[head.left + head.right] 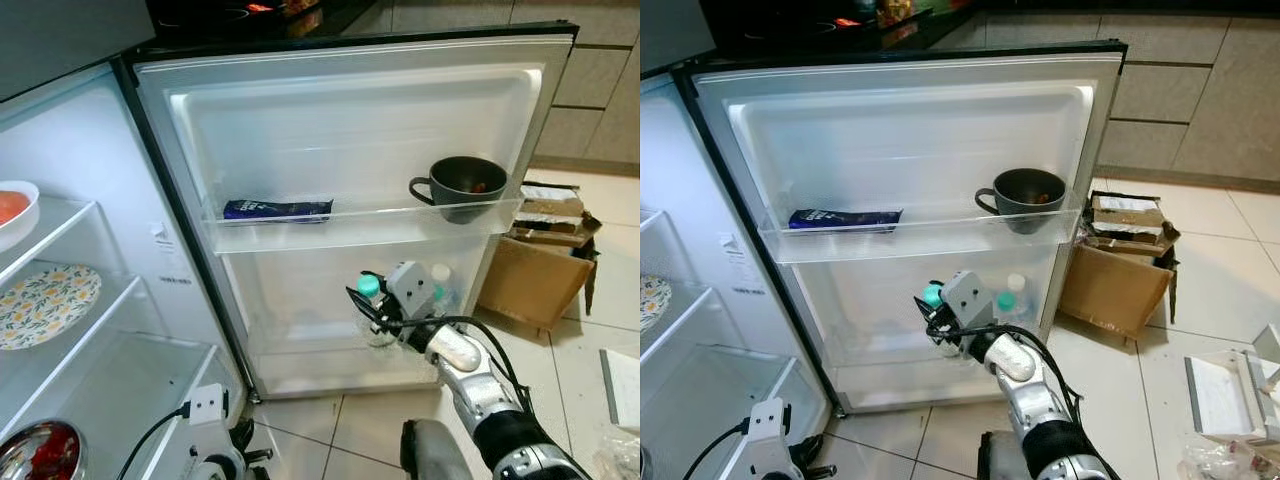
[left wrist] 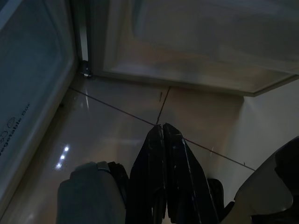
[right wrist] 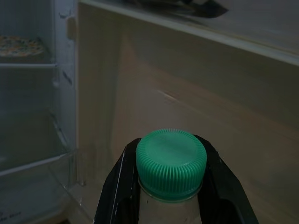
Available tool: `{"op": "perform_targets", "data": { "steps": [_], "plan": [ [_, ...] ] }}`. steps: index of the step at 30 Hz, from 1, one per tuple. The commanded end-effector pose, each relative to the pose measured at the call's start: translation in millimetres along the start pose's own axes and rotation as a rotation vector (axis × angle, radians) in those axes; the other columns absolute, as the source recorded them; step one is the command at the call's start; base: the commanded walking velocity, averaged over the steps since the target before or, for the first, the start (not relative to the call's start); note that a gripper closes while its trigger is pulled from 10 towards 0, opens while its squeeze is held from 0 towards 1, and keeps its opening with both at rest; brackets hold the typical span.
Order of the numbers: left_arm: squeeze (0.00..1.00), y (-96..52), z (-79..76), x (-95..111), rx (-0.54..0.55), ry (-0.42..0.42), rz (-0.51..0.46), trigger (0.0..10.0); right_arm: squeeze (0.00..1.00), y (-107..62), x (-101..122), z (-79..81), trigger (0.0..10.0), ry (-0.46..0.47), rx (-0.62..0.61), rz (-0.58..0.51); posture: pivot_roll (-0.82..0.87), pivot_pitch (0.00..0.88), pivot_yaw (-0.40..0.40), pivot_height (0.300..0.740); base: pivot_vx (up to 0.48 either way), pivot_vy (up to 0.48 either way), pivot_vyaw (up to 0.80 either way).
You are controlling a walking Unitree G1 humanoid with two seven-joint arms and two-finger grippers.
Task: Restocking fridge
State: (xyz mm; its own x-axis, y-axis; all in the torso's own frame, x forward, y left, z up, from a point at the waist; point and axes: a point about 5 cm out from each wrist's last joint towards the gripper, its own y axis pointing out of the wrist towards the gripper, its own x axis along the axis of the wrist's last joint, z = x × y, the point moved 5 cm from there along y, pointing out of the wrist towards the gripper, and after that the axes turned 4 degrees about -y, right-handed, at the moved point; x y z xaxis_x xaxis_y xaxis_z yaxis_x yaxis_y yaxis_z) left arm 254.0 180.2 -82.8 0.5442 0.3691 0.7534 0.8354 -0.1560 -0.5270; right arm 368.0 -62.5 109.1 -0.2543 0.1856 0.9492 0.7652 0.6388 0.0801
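My right gripper (image 1: 366,302) is shut on a clear bottle with a green cap (image 1: 369,286), held upright just in front of the open fridge door's lower shelf (image 1: 320,358). In the right wrist view the black fingers (image 3: 117,186) clamp the neck below the cap (image 3: 171,163). A second green-capped bottle (image 1: 441,284) stands in the lower door shelf to the right. My left gripper (image 2: 163,140) hangs low over the tiled floor by the fridge base, fingers pressed together.
The upper door shelf (image 1: 370,226) holds a dark mug (image 1: 462,187) and a blue packet (image 1: 277,209). Inside the fridge sit a floral plate (image 1: 45,305), a white bowl (image 1: 12,212) and a metal bowl (image 1: 40,452). A cardboard box (image 1: 535,275) stands right of the door.
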Motion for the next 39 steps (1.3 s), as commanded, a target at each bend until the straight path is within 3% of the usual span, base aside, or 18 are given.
{"op": "perform_targets", "data": {
  "steps": [1,10,17,30,39],
  "plan": [
    [0.0,-0.1,-1.9,-2,-0.004,-0.007,-0.002,10.0,0.0,1.0,-1,-1.1,10.0,0.028,-0.017,-0.003,-0.12,0.0,0.04,0.44,0.0,0.0,0.0],
    [0.0,-2.4,0.9,-3,-0.008,-0.003,0.001,10.0,0.0,11.1,19,-27.5,10.0,0.012,-0.141,-0.074,-0.11,0.0,0.049,0.44,0.0,0.0,0.0],
    [0.0,-3.2,0.9,-3,-0.018,0.0,0.001,10.0,0.0,12.5,33,-48.2,10.0,0.076,-0.209,-0.146,-0.1,0.0,0.053,0.44,0.0,0.0,0.0],
    [0.0,-8.6,2.9,-6,-0.036,0.001,-0.013,10.0,0.0,15.7,27,-44.8,10.0,0.112,-0.205,-0.129,-0.06,0.047,0.067,0.44,0.0,0.0,0.0],
    [0.0,-19.7,9.9,6,-0.086,0.044,-0.101,10.0,0.0,20.9,13,-42.9,10.0,0.157,-0.199,-0.038,0.03,0.161,0.095,0.44,0.0,0.0,0.0]
  ]
}}
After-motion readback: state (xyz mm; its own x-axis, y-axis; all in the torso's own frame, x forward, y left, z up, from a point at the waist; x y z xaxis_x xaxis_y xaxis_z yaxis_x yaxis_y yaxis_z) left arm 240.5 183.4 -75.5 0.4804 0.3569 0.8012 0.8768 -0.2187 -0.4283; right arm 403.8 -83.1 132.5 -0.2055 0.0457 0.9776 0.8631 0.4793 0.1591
